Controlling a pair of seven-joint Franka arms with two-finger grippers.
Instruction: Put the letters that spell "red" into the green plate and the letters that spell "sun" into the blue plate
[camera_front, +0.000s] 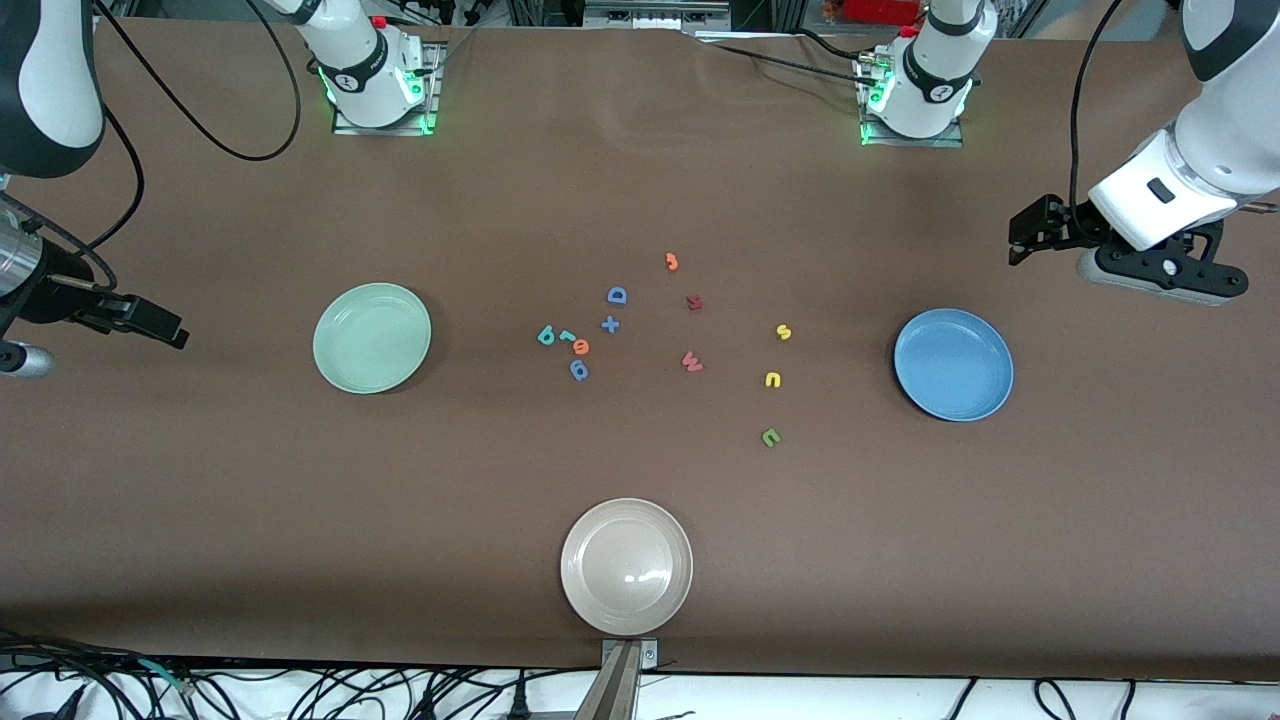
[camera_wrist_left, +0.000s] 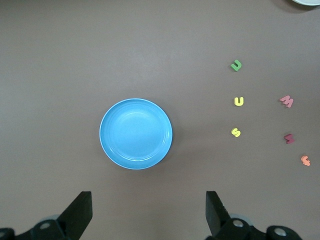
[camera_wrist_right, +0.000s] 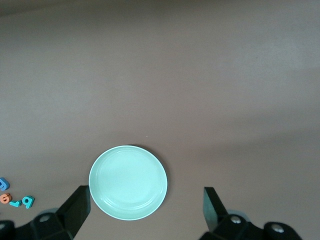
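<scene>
Both plates are bare and every letter lies loose mid-table. The teal d (camera_front: 546, 335), teal r (camera_front: 567, 336) and orange e (camera_front: 581, 347) cluster toward the green plate (camera_front: 340, 370), nearest the right gripper (camera_front: 160, 325). The yellow s (camera_front: 784, 332), yellow u (camera_front: 772, 380) and green n (camera_front: 770, 437) line up toward the blue plate (camera_front: 925, 395), nearest the left gripper (camera_front: 1030, 232). Each gripper hangs high over its end of the table, fingers wide apart and holding nothing.

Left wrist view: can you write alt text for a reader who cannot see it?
A blue plate sits empty on the brown table, seen from above between the open fingers of the left pincer. Beside the plate lie a yellow s, a yellow u and a green n, with two red letters and an orange one farther off.
</scene>
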